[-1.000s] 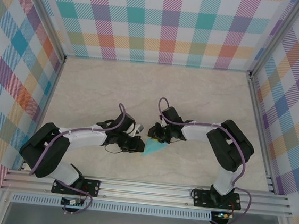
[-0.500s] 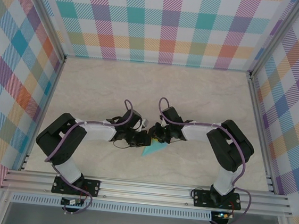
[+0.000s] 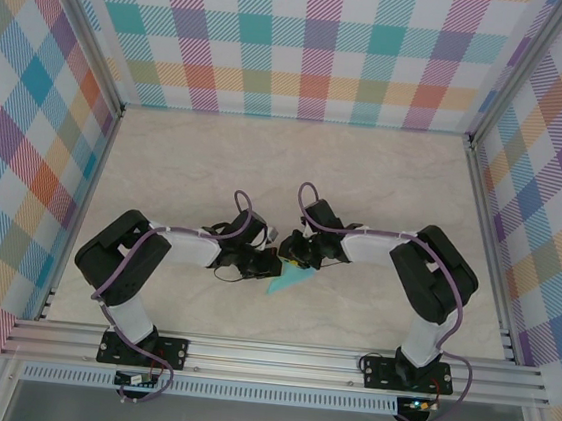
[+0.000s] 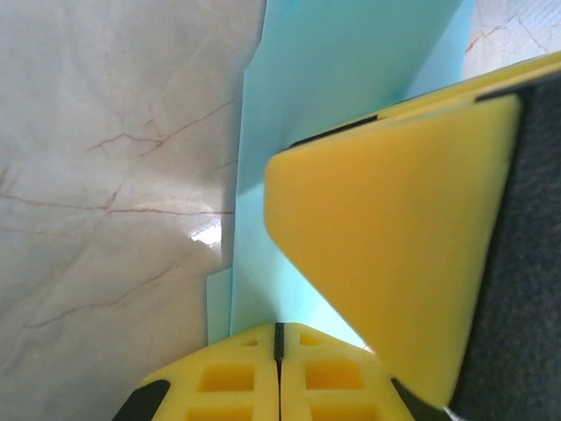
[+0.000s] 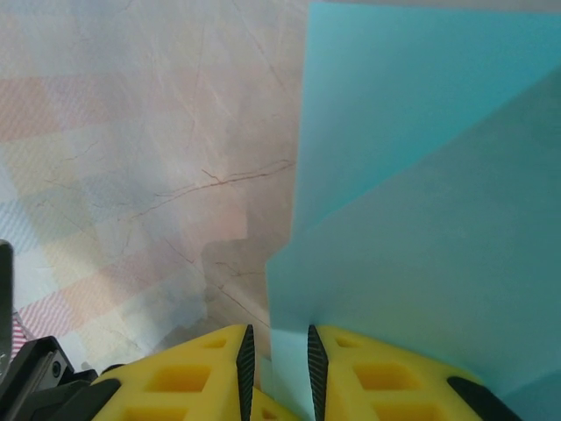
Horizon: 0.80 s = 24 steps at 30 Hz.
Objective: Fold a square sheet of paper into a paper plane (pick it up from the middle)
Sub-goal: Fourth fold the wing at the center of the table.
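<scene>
Paper (image 3: 290, 281): turquoise, folded to a narrow layered shape. It is found on the table (image 3: 197, 151) near the front middle, lying slanted from near left to far right. It is located directly under the two gripper tips, which nearly meet over its far end. In the right wrist view, overlapping flaps with straight creases are seen on the paper (image 5: 421, 175).

Left gripper (image 3: 274, 266): it is reached in from the left to the paper's far left edge. In the left wrist view the yellow fingers (image 4: 228, 377) are seen pressed together, with no gap along their seam. The paper's edge is seen running down into that seam, so a pinch on the paper is recorded. Just beside them a yellow finger (image 4: 386, 237) of the right gripper is seen, overlapping the paper.

Right gripper (image 3: 301, 260): it is reached in from the right to the paper's far end. In the right wrist view its fingers (image 5: 394, 377) are parted only by a narrow slot. The slot is occupied by turquoise paper, but the folded layers are noted as not yet clamped.

Enclosure: the table is bounded on three sides by plaid walls (image 3: 309, 43) and at the near edge by an aluminium rail (image 3: 276, 356). The paper is contained within, well apart from every wall.
</scene>
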Each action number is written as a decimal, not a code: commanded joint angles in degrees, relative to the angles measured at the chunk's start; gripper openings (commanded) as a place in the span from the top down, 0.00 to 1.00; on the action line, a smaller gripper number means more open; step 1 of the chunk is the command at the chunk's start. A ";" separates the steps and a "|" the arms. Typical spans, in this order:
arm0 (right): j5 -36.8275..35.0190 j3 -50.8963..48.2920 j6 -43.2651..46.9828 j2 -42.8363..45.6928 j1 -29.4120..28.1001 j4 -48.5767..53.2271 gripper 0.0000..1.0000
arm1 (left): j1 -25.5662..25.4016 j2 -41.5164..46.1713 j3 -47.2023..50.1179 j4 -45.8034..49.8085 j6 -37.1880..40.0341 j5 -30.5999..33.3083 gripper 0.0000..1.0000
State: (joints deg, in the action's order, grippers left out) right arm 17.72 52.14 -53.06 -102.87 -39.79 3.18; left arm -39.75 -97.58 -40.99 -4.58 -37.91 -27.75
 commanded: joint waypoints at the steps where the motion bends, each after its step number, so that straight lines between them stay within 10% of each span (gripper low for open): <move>1: -2.99 1.18 0.99 4.52 0.42 6.85 0.74 | -0.59 -3.73 3.70 6.85 0.74 8.15 0.96; 6: -1.27 1.91 3.07 6.18 0.59 6.77 0.91 | -0.59 -3.56 2.96 6.86 0.78 7.97 0.97; 24: -3.66 0.80 1.97 -3.46 0.84 3.89 0.89 | -0.59 -3.91 3.02 8.26 1.43 8.83 0.99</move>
State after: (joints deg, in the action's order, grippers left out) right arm 16.99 53.36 -51.59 -104.09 -38.98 5.45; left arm -39.75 -97.43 -40.75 -4.91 -37.91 -27.64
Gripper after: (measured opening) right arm 0.104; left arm 0.046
